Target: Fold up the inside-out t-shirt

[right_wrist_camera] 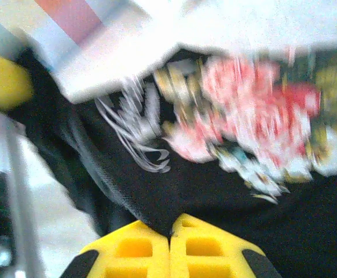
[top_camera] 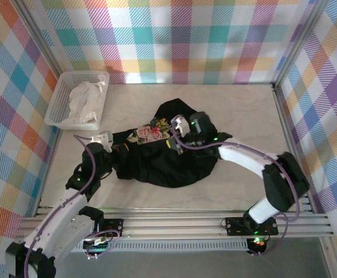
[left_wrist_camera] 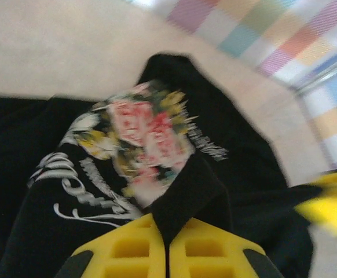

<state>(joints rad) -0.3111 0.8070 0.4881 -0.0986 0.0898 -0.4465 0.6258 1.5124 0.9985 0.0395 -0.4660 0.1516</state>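
The inside-out t-shirt (top_camera: 168, 159) lies crumpled in the middle of the table, black, with white script and a pink and yellow floral print facing up. My left gripper (top_camera: 113, 146) is at its left edge. In the left wrist view that gripper (left_wrist_camera: 168, 223) is shut, and a raised fold of the black t-shirt (left_wrist_camera: 186, 191) is pinched between its yellow fingers. My right gripper (top_camera: 178, 134) is over the upper middle of the shirt, beside the print. In the right wrist view it (right_wrist_camera: 169, 229) is shut on the black t-shirt (right_wrist_camera: 226, 191) just below the print.
A white basket (top_camera: 55, 110) holding a white cloth (top_camera: 86, 99) stands at the back left of the table. Checked walls close in the back and both sides. A metal rail (top_camera: 215, 223) runs along the near edge. Bare tabletop (top_camera: 244, 110) lies right of the shirt.
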